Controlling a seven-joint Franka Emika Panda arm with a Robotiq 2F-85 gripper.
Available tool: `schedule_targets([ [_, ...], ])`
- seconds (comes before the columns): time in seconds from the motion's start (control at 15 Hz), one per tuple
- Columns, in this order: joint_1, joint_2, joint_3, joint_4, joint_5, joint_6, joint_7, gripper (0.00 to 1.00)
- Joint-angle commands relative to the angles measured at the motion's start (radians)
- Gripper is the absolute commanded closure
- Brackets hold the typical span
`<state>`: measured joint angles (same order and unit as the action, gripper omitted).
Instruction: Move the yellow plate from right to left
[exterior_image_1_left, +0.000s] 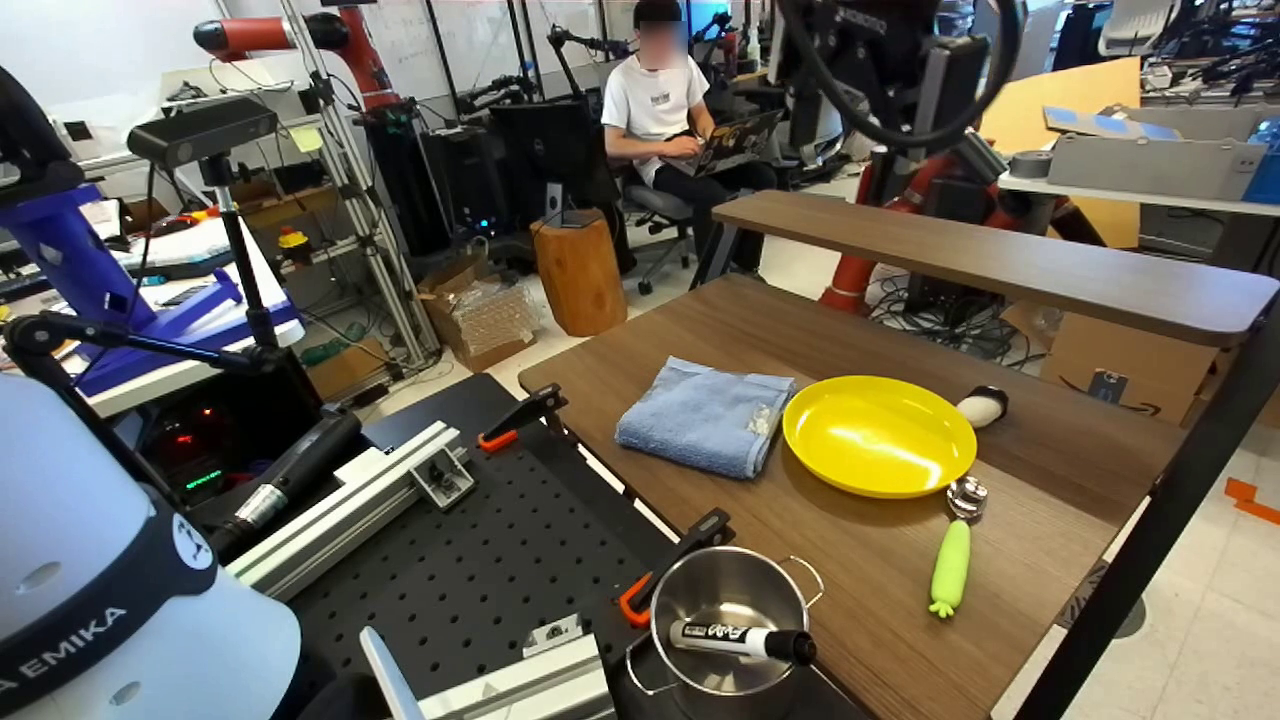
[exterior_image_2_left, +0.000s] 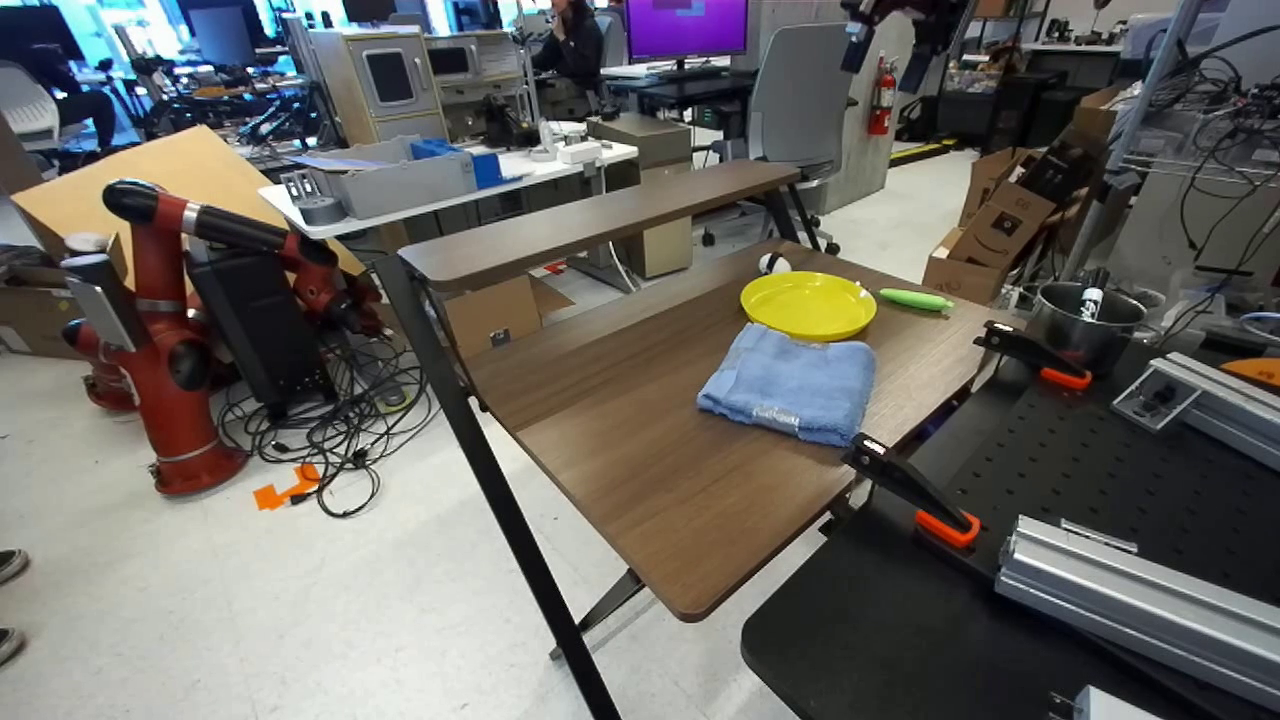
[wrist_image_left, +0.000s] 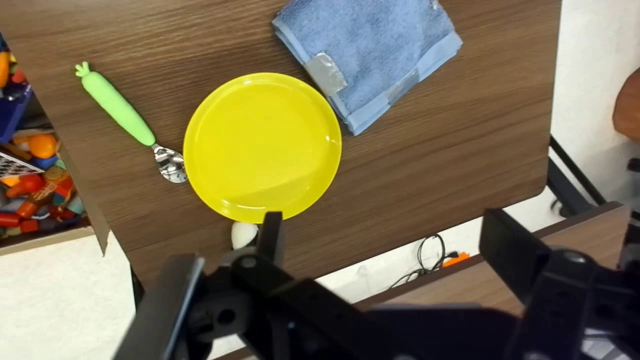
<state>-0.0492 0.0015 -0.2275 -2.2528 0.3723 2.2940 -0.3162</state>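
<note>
The yellow plate (exterior_image_1_left: 880, 435) lies on the brown table beside the folded blue cloth; it also shows in an exterior view (exterior_image_2_left: 808, 305) and in the wrist view (wrist_image_left: 262, 147). My gripper (wrist_image_left: 384, 215) is open and empty, its two fingers wide apart. It hangs well above the table, at the top of an exterior view (exterior_image_2_left: 887, 65). In the wrist view its left fingertip overlaps the plate's lower rim in the picture only; it is not touching the plate.
The blue cloth (wrist_image_left: 372, 55) lies close to the plate. A spoon with a lime-green handle (wrist_image_left: 117, 107) has its metal head at the plate's rim. A white and black object (exterior_image_1_left: 983, 406) sits behind the plate. A metal pot (exterior_image_1_left: 730, 610) holds a marker. A raised shelf (exterior_image_1_left: 1000, 262) spans the table's far side.
</note>
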Motion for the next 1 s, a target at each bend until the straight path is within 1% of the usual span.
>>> schedule_targets([
  [0.0,-0.070,0.155,0.023,0.112,0.058,-0.010,-0.057,0.00],
  [0.27,-0.151,0.312,0.052,0.206,0.059,0.000,-0.037,0.00],
  [0.53,-0.212,0.450,0.097,0.306,0.050,0.028,-0.036,0.00],
  [0.73,-0.228,0.537,0.128,0.372,0.012,0.085,-0.032,0.00],
  [0.93,-0.220,0.609,0.149,0.420,-0.041,0.127,-0.028,0.00],
])
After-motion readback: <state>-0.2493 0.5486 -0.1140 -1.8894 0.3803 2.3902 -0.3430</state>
